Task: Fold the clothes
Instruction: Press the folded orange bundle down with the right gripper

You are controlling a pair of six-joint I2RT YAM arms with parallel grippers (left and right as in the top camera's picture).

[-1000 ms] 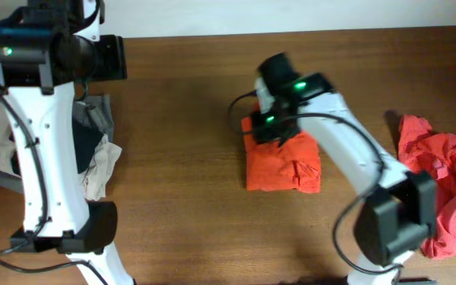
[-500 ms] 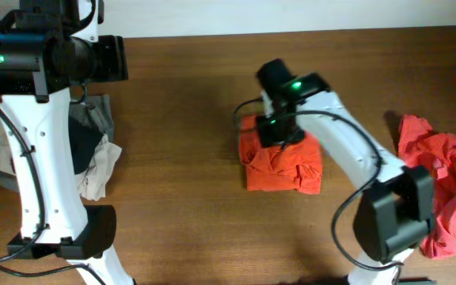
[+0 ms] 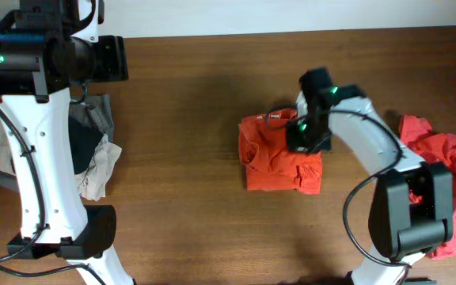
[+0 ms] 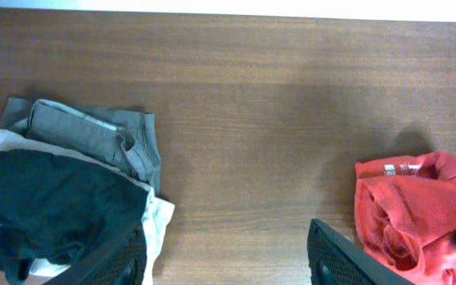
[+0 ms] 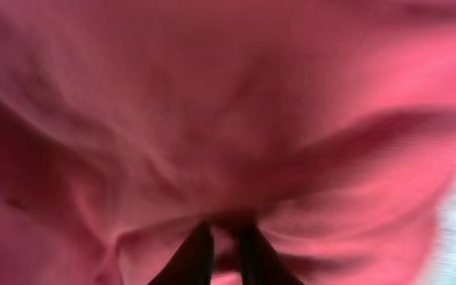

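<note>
in hand: tidying a fold on the orange-red garment (image 3: 275, 165), spread as a rough, lumpy rectangle near the middle of the desk (image 3: 180, 174). reaches in from the right side with the right gripper (image 3: 307, 136), pressed down on the garment's corner nearest the desk's far and right edges. from the wrist view, jaws nearly together on a puckered ridge of that cloth, so judged to be pinching it. holds the left gripper (image 4: 229, 260) above the desk's left part, jaws wide apart with nothing between them, near a pile of grey, black and beige clothes (image 4: 62, 190) at the left edge. leaves a second, crumpled red garment (image 3: 440, 154) unfolded at the desk's right edge, apart from the first.

probably calls next for lifting the pinched edge only a little and carrying it across toward the garment's opposite side. then calls for laying it flat without dragging or bunching the layers underneath. needs a clean release before pulling away, given the clinging habit of soft cloth. after that, most likely means squaring the bundle and turning to the crumpled red garment.
</note>
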